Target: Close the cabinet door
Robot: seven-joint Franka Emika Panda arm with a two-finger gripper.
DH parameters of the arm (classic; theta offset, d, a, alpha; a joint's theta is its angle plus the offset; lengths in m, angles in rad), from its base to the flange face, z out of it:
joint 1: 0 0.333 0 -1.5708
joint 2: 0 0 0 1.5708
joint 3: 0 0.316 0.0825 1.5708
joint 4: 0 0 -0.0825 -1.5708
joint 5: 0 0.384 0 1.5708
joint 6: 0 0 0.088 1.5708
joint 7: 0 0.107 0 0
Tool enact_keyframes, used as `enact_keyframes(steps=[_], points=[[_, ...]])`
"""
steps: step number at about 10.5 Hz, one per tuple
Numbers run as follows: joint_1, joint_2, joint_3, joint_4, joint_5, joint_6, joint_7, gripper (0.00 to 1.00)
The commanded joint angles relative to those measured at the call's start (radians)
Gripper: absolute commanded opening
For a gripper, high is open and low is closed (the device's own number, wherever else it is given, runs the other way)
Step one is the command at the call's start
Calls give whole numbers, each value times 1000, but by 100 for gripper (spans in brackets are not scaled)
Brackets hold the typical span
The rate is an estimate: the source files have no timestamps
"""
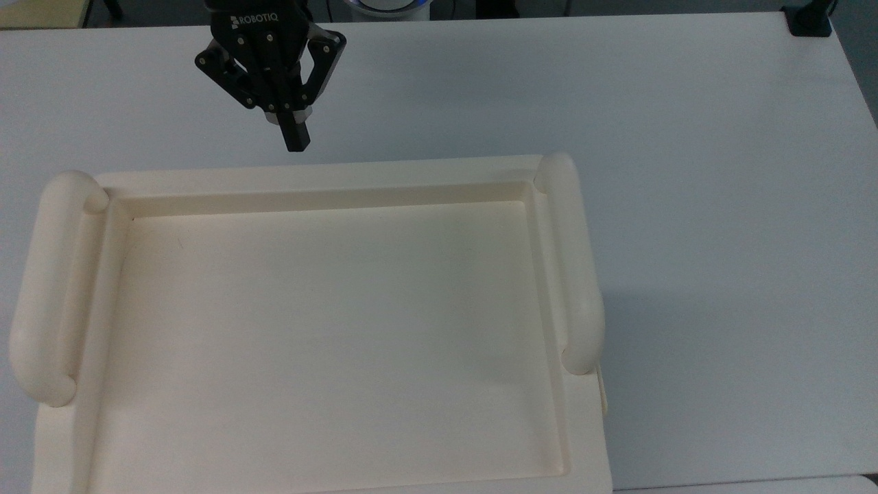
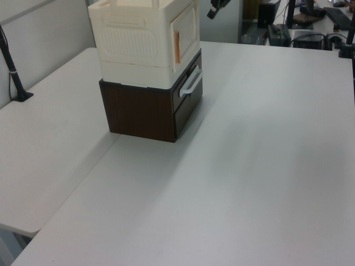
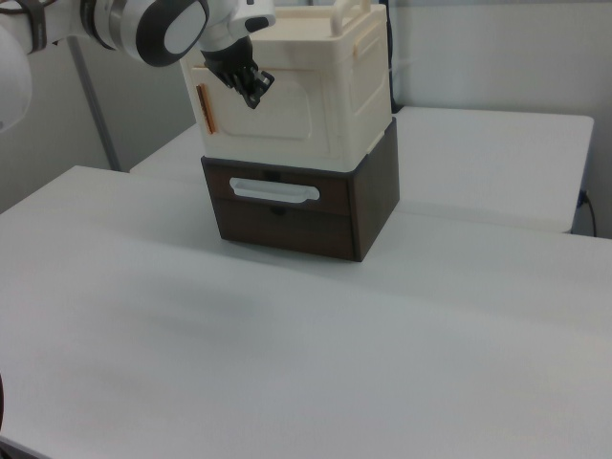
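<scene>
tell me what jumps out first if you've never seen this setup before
The cream cabinet stands out first, stacked on a dark brown drawer unit on the white table. Its cabinet door sits flush against the front, looking closed. The black gripper hangs just in front of the cabinet's front edge in the top view, fingers together and clear of the door.

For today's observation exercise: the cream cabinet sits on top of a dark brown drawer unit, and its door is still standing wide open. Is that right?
Not quite. The cabinet does sit on the dark brown drawer unit, but the cabinet door is swung shut against the cabinet's front, as the right view shows. The gripper is just in front of it.
</scene>
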Motion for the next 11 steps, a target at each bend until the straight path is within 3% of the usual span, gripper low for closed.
enact_keyframes(steps=[1,6,9,11], points=[[25,46,-4,-1,7,159,11,0],[53,99,-3,1,9,320,6,0],[53,94,-4,-1,1,327,0,0],[56,58,-4,-57,-32,279,-35,0]])
